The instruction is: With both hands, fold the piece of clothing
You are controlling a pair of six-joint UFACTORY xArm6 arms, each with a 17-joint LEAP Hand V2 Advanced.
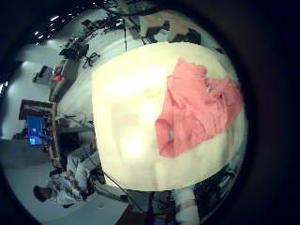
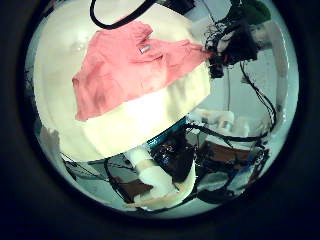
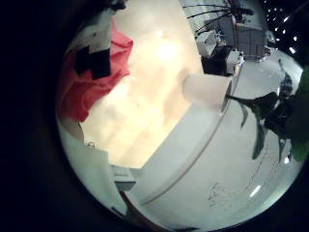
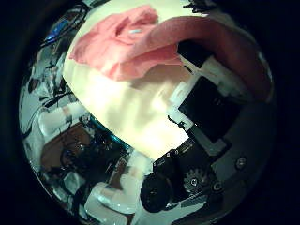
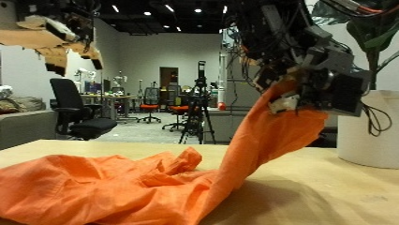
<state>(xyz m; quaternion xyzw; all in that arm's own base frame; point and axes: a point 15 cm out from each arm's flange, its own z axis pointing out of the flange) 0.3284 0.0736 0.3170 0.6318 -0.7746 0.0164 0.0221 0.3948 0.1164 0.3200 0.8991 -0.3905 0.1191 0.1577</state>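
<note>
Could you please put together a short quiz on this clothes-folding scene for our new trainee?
1. True or false: the whole garment lies flat on the table.
2. Which hand holds part of the garment up off the table? A) the left hand B) the right hand C) neither hand
3. Fill in the blank: in the outside view, the garment's colour is ___.

Key
1. False: one part rises from the table to a hand, while the rest lies crumpled on the table.
2. B: the right hand grips the cloth, and its palm views show the fabric close up.
3. Orange.
</note>
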